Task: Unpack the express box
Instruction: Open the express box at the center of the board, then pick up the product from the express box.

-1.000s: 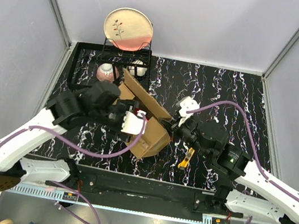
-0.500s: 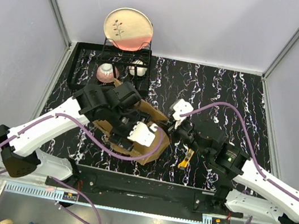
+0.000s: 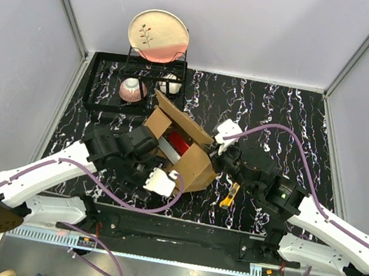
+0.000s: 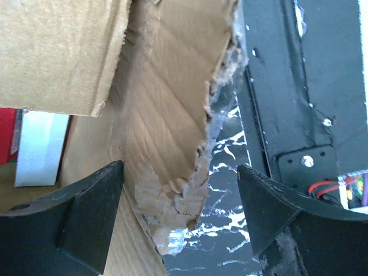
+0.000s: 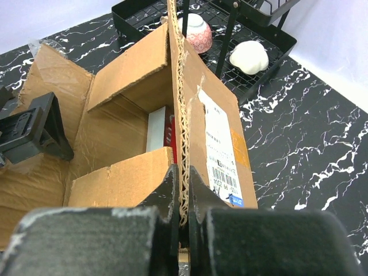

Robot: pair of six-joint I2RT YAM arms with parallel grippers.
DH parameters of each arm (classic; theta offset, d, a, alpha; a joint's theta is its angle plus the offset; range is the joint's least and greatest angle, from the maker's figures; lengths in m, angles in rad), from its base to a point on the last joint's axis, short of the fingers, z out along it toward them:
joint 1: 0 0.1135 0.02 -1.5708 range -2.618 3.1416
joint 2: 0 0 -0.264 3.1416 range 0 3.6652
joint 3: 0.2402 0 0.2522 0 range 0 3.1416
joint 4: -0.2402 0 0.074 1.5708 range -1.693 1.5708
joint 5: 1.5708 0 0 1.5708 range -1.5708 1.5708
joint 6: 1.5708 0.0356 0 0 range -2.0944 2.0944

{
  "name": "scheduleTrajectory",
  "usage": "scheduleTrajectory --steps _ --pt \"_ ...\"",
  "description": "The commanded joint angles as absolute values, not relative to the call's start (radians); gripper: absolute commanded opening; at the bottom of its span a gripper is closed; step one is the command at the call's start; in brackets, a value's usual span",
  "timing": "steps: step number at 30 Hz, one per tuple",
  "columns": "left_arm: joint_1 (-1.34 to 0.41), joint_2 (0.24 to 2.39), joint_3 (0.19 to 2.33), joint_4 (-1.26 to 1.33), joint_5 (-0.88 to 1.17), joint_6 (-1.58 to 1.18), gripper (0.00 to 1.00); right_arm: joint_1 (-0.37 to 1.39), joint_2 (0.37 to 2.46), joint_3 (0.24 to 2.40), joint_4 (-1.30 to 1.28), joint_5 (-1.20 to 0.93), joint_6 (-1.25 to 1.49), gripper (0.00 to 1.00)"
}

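Observation:
The express box, a brown cardboard carton, stands open in the middle of the table. A red package and a pale flat item lie inside it. My right gripper is shut on the edge of the box's upright right flap, beside the shipping label; it also shows in the top view. My left gripper is open at the box's near-left side. A torn cardboard flap hangs between its spread fingers and is not gripped.
A black dish rack at the back left holds a floral plate, a pink bowl and a white bowl. A yellow utility knife lies right of the box. The black table edge rail runs close to my left gripper.
My left arm has pulled back from over the box to its near-left side. The arm no longer covers the opening and the red package now shows. The right gripper keeps hold of its flap.

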State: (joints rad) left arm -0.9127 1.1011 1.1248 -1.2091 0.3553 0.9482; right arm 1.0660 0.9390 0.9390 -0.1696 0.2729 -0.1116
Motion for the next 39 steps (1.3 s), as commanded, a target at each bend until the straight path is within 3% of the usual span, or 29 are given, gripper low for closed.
scheduleTrajectory --steps 1,7,11,12,14,18,19,22,23,25,26,30,36,39 --pt "-0.914 1.04 1.043 -1.102 0.318 0.858 0.8 1.029 0.907 0.962 0.043 0.339 -0.042 0.0" --pt "-0.914 1.017 0.988 -1.037 0.292 0.787 0.78 1.003 0.911 0.865 0.084 0.35 0.139 0.0" --pt "-0.914 0.988 0.925 -0.964 0.169 0.764 0.73 0.986 0.92 0.812 0.069 0.397 0.296 0.0" --pt "-0.914 0.98 0.905 -0.924 0.1 0.759 0.67 0.98 0.92 0.81 0.051 0.4 0.32 0.0" --pt "-0.91 0.976 0.896 -0.902 0.051 0.75 0.59 0.957 0.917 0.827 -0.033 0.387 0.379 0.12" --pt "-0.908 0.971 0.897 -0.807 -0.101 0.721 0.1 0.95 0.881 0.868 -0.132 0.351 0.411 0.23" --pt "-0.908 0.969 0.899 -0.783 -0.132 0.709 0.0 0.95 0.874 0.886 -0.164 0.348 0.413 0.27" --pt "-0.907 0.971 0.923 -0.744 -0.192 0.71 0.0 0.946 0.865 0.942 -0.245 0.345 0.425 0.52" --pt "-0.908 0.973 0.934 -0.742 -0.199 0.713 0.0 0.946 0.87 0.954 -0.264 0.342 0.431 0.67" --pt "-0.917 0.974 0.966 -0.736 -0.221 0.735 0.0 0.942 0.88 1.001 -0.329 0.342 0.443 0.8" --pt "-0.922 0.976 0.98 -0.741 -0.219 0.747 0.0 0.94 0.897 1.018 -0.353 0.347 0.457 0.99" --pt "-0.959 1.008 1.093 -0.863 -0.149 0.821 0.0 0.933 0.917 1.132 -0.451 0.279 0.468 1.0" --pt "-0.986 1.019 1.175 -1.011 -0.028 0.957 0.0 0.931 0.887 1.198 -0.569 0.003 0.462 1.0" --pt "-1.009 1.029 1.204 -1.026 -0.006 0.945 0.0 0.93 0.897 1.155 -0.554 -0.081 0.517 0.78"
